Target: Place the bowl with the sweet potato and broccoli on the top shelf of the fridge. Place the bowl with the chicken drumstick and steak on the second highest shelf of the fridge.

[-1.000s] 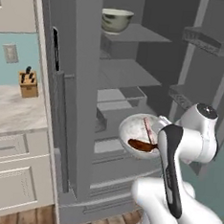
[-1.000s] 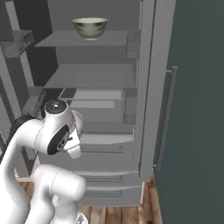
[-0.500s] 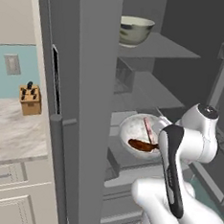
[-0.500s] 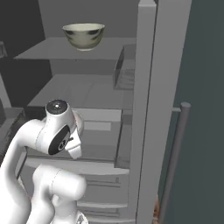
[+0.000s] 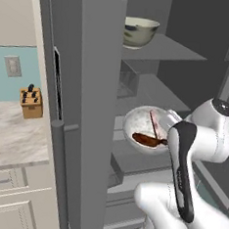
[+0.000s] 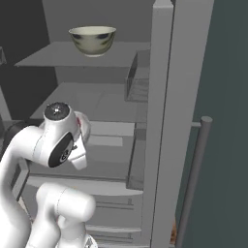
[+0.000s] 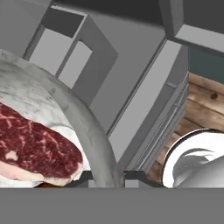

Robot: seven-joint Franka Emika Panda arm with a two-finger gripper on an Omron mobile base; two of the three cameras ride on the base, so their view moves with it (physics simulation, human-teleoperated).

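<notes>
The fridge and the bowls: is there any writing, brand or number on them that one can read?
None. The fridge door, the bowl on the top shelf (dark blotches, no letters), the bowl with the steak and the knife block carry no readable text.

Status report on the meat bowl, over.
Gripper shut on rim of bowl with drumstick and steak, held in front of open fridge. Bowl with sweet potato and broccoli on top shelf. Second highest shelf bare ahead; nothing blocking.

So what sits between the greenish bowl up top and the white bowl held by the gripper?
In the left base view, one bare grey shelf panel lies between the greenish bowl and the white bowl.
</notes>
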